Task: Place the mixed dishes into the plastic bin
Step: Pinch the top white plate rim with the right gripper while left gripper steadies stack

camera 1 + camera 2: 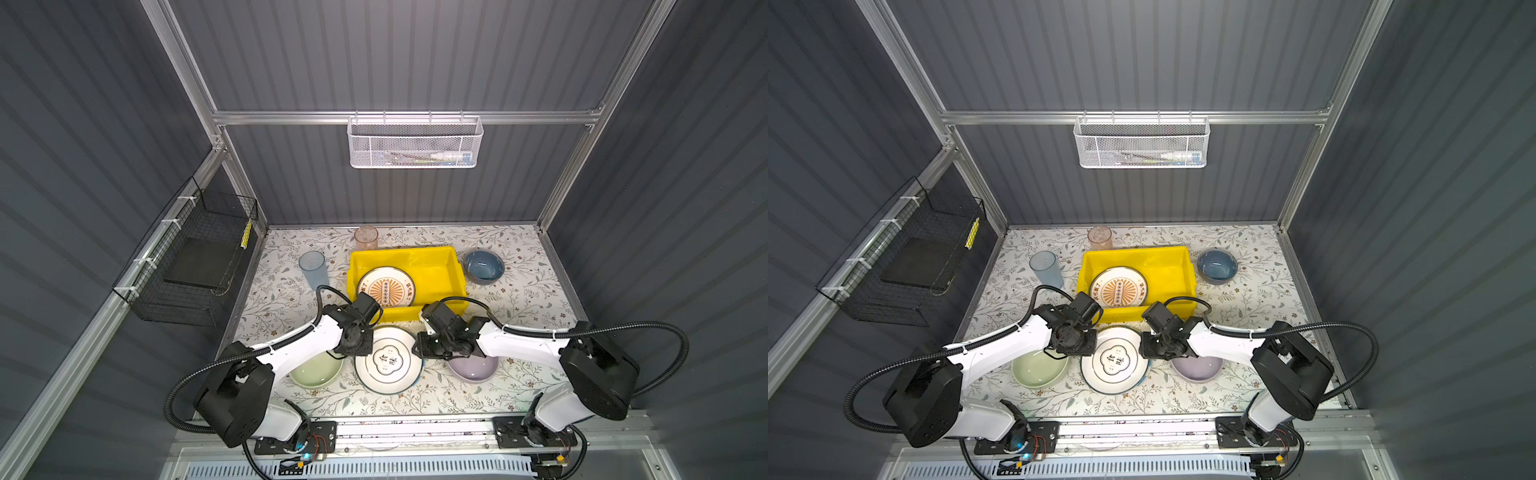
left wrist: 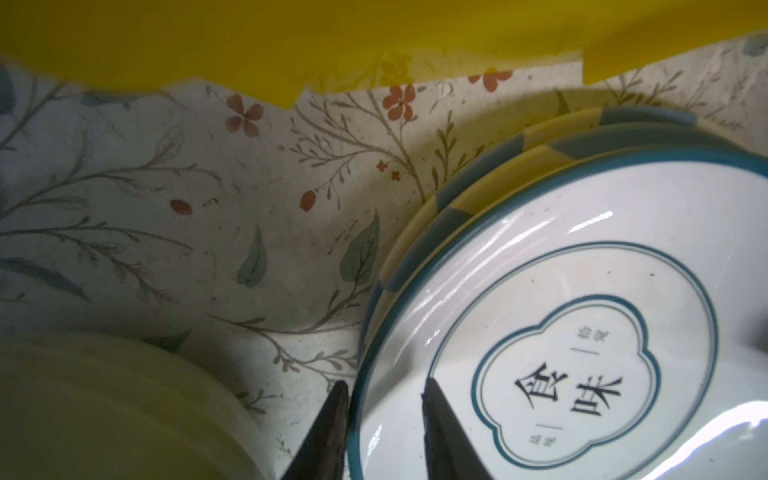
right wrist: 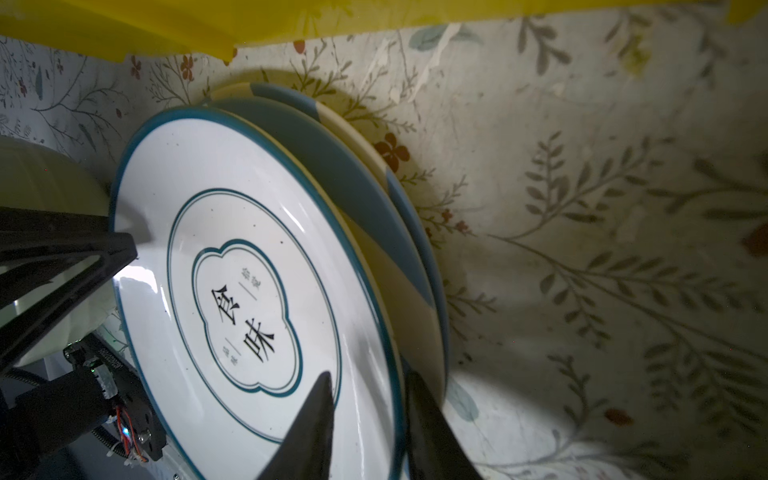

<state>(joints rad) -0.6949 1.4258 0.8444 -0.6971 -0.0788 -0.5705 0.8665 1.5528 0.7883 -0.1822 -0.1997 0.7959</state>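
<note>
The left gripper (image 2: 386, 432) and right gripper (image 3: 370, 432) each straddle the rim of the lettered plate (image 1: 388, 361), jaws narrow; real pinching I cannot tell; this plate lies on the striped plate (image 3: 353, 174), beside the yellow bin (image 1: 436, 266).

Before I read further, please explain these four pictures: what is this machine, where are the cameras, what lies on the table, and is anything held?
It is a two-armed robot; each arm ends in a two-fingered gripper. Two pictures look down from overhead; two come from wrist cameras. On the table stand a yellow bin holding an orange plate, two cups, a green bowl, a lilac bowl and a blue bowl. The left gripper and right gripper each straddle the rim of the lettered plate, which lies on a striped plate. Whether they pinch it, I cannot tell.
</note>
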